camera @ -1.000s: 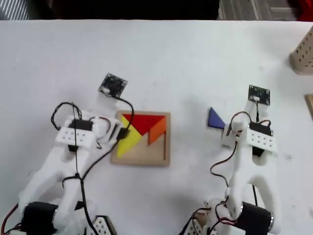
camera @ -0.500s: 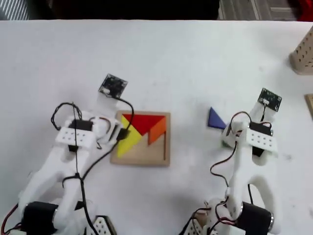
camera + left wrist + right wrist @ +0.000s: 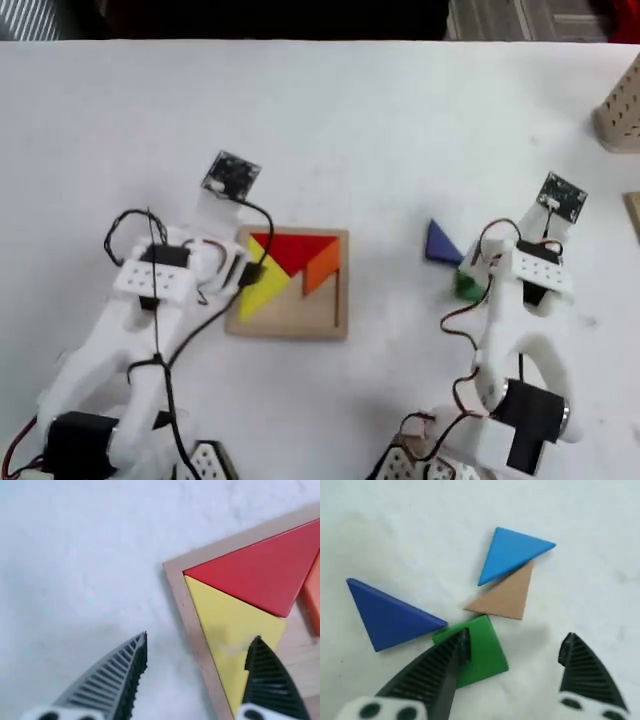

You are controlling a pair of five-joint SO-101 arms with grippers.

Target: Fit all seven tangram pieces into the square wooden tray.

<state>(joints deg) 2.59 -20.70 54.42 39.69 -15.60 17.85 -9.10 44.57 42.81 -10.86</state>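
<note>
The square wooden tray (image 3: 290, 318) holds a red triangle (image 3: 296, 249), a yellow triangle (image 3: 262, 285) and an orange piece (image 3: 321, 268). My left gripper (image 3: 197, 655) is open and straddles the tray's wall (image 3: 176, 591), one finger over the yellow triangle (image 3: 235, 625) and one over the table. The red triangle (image 3: 255, 575) lies beyond it. My right gripper (image 3: 516, 642) is open above a green square (image 3: 477, 652). Around the square lie a dark blue triangle (image 3: 387, 612), a tan triangle (image 3: 507, 597) and a light blue triangle (image 3: 510, 552). From above, the green square (image 3: 467, 287) and dark blue triangle (image 3: 440, 243) sit beside the right arm (image 3: 530, 272).
A wooden block (image 3: 620, 110) stands at the far right edge, with another wooden edge (image 3: 633, 215) below it. White table stretches between the tray and the loose pieces and across the far side.
The right arm's wrist has swung to the right, uncovering the green square beside the dark blue triangle. The left arm and the tray have not moved.
</note>
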